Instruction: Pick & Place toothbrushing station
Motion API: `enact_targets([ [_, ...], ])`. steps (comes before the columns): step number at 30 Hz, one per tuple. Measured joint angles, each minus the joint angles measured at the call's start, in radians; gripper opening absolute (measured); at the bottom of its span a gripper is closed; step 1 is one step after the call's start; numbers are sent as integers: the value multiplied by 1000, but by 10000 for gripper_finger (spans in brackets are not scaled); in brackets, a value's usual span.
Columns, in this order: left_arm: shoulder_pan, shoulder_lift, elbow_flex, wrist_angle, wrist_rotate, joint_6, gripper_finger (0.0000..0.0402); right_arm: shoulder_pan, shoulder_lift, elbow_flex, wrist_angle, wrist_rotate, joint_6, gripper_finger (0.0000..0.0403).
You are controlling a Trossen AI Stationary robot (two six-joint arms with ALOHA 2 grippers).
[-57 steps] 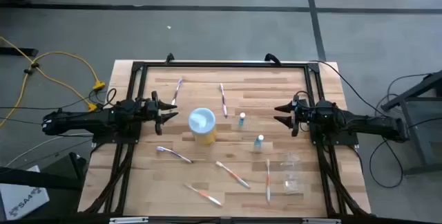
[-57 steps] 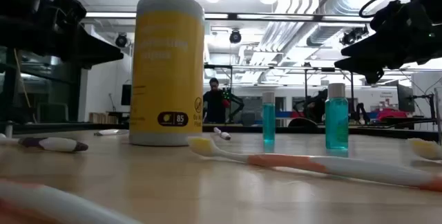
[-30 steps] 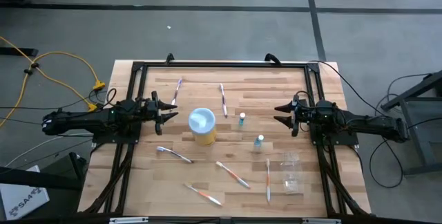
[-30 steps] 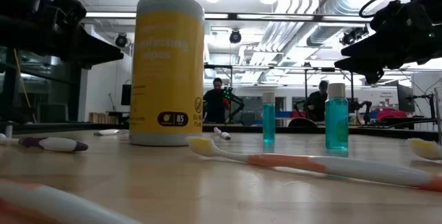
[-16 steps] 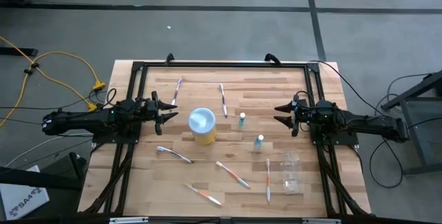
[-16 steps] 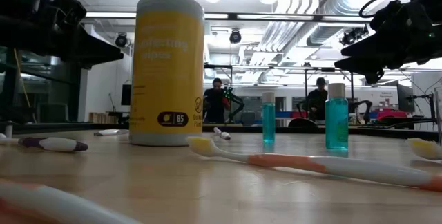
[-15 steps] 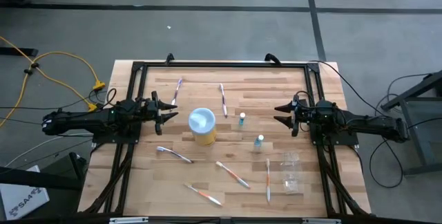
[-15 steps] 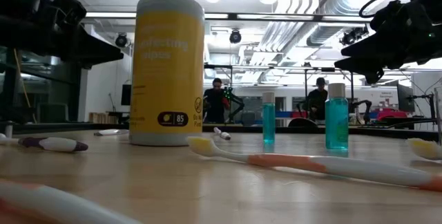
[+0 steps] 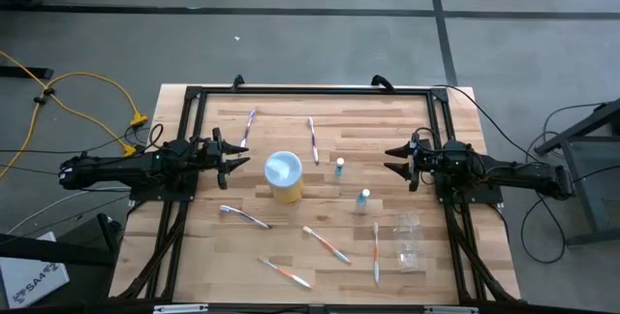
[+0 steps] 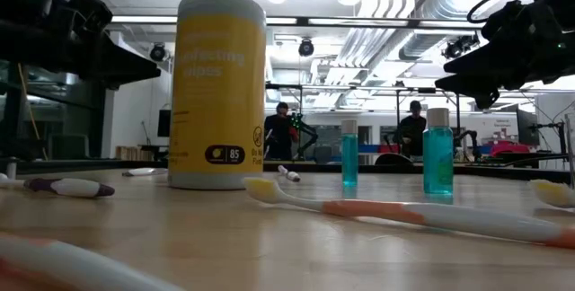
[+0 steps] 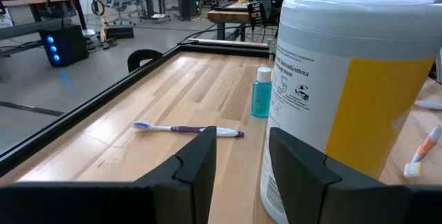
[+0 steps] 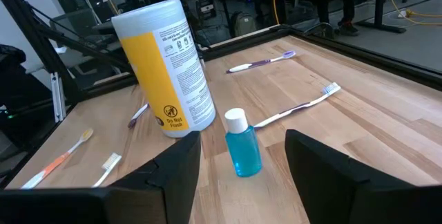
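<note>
Several thin toothbrushes lie flat on the wooden table: two purple ones (image 9: 250, 125) (image 9: 313, 140) at the far side, a white one (image 9: 244, 217) and orange ones (image 9: 325, 243) (image 9: 376, 253) near the front. Two teal bottles (image 9: 339, 167) (image 9: 363, 199) stand upright at the middle. Clear plastic of the holder (image 9: 411, 254) sits at the front right. My left gripper (image 9: 235, 154) hovers open at the left, level, just left of a yellow wipes canister (image 9: 283, 176). My right gripper (image 9: 392, 159) hovers open at the right, the farther bottle ahead of its fingers.
The tall yellow wipes canister (image 11: 352, 99) stands close in front of my left gripper (image 11: 238, 162). A black frame (image 9: 310, 91) runs around the table's edges. People stand far off in the room behind (image 10: 280, 134).
</note>
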State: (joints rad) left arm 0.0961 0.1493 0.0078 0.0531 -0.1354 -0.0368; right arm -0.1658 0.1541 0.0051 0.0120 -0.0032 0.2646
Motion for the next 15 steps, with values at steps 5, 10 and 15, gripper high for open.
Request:
enact_targets([
  [5, 0, 0, 0, 12, 0, 0, 130, 0, 0, 0, 0, 0, 0, 204],
  [10, 0, 0, 0, 27, 0, 0, 130, 0, 0, 0, 0, 0, 0, 204],
  [15, 0, 0, 0, 46, 0, 0, 130, 0, 0, 0, 0, 0, 0, 204],
])
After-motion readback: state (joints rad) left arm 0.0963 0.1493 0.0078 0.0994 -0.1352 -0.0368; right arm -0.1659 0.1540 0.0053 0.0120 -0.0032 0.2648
